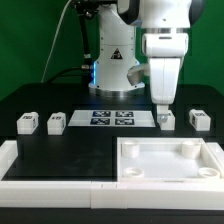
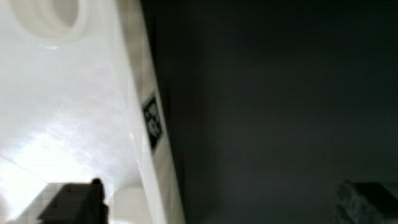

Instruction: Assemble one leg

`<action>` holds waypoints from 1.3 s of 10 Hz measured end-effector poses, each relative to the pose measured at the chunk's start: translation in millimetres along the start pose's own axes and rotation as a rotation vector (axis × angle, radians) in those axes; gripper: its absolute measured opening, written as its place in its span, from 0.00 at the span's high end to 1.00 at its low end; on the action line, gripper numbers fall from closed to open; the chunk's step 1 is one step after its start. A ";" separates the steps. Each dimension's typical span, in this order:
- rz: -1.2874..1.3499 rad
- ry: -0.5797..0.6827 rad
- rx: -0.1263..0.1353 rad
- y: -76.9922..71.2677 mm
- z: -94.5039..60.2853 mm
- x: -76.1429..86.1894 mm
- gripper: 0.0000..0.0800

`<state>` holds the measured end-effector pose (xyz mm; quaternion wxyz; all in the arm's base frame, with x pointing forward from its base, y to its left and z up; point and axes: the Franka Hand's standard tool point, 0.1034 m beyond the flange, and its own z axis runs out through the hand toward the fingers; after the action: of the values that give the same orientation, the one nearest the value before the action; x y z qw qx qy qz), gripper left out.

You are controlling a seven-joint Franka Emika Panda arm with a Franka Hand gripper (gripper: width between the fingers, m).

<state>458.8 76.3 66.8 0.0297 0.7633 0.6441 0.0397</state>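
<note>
Four small white legs with marker tags stand in a row on the black table in the exterior view: two at the left (image 1: 28, 122) (image 1: 56, 122) and two at the right (image 1: 166, 119) (image 1: 200, 119). My gripper (image 1: 161, 104) hangs just above the third leg, apart from it. In the wrist view the gripper (image 2: 222, 207) is open and empty, with dark fingertips (image 2: 71, 205) far apart. No leg shows there. The large white tabletop (image 1: 150, 172) lies at the front right, and its tagged edge (image 2: 153, 115) shows in the wrist view.
The marker board (image 1: 112, 118) lies flat between the two pairs of legs. A white raised border (image 1: 40, 168) runs along the front left of the table. The robot base (image 1: 112, 70) stands behind the marker board.
</note>
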 end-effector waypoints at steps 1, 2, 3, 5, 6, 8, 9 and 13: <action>0.012 -0.001 0.004 -0.1 2.2 -0.5 0.19; 0.013 -0.001 0.005 -0.2 3.3 -0.7 0.19; 0.043 0.000 0.006 -0.5 3.4 -0.6 0.19; 0.219 0.005 0.006 -2.2 4.6 -0.8 0.19; 0.433 0.032 -0.003 -11.5 7.6 -2.5 0.19; 0.803 0.041 0.022 -37.3 8.7 12.9 0.19; 0.938 0.043 0.032 -44.8 8.4 25.8 0.19; 1.404 0.058 0.081 -66.2 4.5 79.0 0.19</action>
<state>407.5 165.4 57.6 -0.0488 0.9978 0.0008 0.0458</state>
